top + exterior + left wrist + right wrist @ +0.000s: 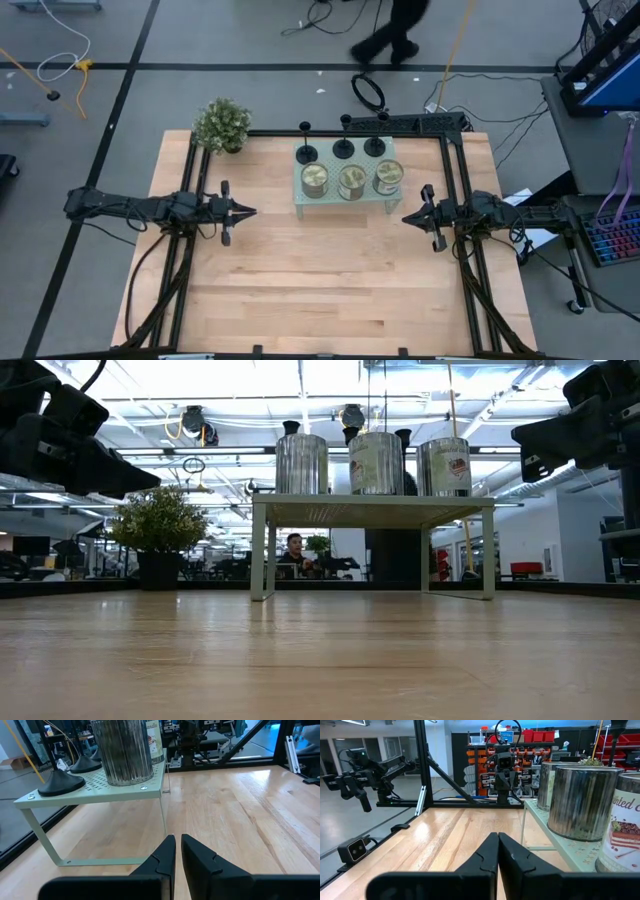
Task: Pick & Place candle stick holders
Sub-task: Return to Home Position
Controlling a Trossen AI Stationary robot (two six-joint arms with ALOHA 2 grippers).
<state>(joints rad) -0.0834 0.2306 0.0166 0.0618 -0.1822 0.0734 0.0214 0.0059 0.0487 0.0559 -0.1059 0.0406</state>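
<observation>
Three black candle stick holders [306, 152] [343, 148] [374, 146] stand on their disc bases along the far row of the pale green perforated rack [300, 200]. Three round tins [351, 181] stand in front of them. In the low view only the holders' tops [291, 427] show behind the tins [376, 462]. Three holder bases [60, 782] show in the left wrist view. My left gripper [245, 212] [177, 840] is shut and empty, left of the rack. My right gripper [408, 217] [498, 836] is shut and empty, right of the rack.
A potted plant [222, 125] stands at the table's far left corner. A black frame [455, 150] runs along the table's far and side edges. Bare wood [330, 280] lies between the rack and the near edge. A person [395, 30] walks on the floor beyond the table.
</observation>
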